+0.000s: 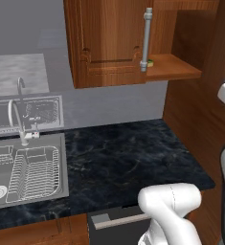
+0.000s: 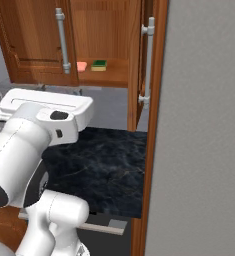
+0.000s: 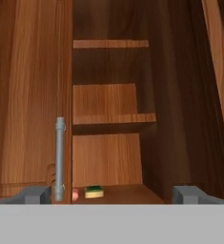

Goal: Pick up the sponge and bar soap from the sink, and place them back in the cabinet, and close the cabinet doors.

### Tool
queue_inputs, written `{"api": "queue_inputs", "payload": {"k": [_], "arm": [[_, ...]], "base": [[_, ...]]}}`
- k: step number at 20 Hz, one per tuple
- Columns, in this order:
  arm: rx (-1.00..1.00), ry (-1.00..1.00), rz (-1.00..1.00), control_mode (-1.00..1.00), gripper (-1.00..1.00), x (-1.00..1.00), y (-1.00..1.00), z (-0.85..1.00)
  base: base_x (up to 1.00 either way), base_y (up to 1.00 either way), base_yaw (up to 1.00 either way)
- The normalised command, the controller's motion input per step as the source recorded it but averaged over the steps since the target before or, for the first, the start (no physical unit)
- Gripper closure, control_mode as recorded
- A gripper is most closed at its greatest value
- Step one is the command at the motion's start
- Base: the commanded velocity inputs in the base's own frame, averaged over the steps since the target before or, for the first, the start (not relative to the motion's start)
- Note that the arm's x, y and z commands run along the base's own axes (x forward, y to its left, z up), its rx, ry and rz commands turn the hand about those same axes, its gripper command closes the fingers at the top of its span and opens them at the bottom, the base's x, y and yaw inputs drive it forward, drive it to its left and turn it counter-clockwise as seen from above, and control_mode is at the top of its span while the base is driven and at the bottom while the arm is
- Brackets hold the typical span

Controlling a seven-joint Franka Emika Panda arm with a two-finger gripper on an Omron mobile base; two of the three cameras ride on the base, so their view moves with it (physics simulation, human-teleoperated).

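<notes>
The dark green sponge [image 2: 99, 65] and the salmon-pink bar soap [image 2: 81, 66] lie side by side on the lowest shelf of the reddish-brown cabinet [image 2: 109, 77]. In the hand view the sponge [image 3: 94, 191] and the soap [image 3: 75, 194] sit low, just right of the left door's silver handle [image 3: 60, 159]. My gripper [image 3: 112, 195] is open, its fingertips [image 3: 35, 194] wide apart with nothing between them, facing the cabinet's inside from some way off. The left door [image 1: 109, 43] covers the left half. The right door [image 2: 137, 65] is swung out, edge-on. The sink [image 1: 65, 167] is at the lower left.
A dark marble counter [image 1: 133, 153] runs below the cabinet. A tall wooden side panel [image 1: 200, 124] closes its right end. A tap [image 1: 19, 122] stands behind the sink, with a wire rack [image 1: 35, 174] in the basin. A dark drawer [image 1: 118, 225] sits under the counter edge.
</notes>
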Motion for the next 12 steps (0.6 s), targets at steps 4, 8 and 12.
{"api": "queue_inputs", "payload": {"k": [4,8,12], "arm": [[-0.02,0.00,-0.08,-1.00,-1.00,-0.05,-0.23,-0.11],[-0.02,0.00,-0.07,-1.00,-1.00,-0.02,-0.19,-0.11],[-0.02,0.00,-0.07,-1.00,-1.00,-0.01,-0.18,-0.13]], "base": [[0.00,0.00,0.00],[0.00,0.00,0.00],[0.00,0.00,0.00]]}}
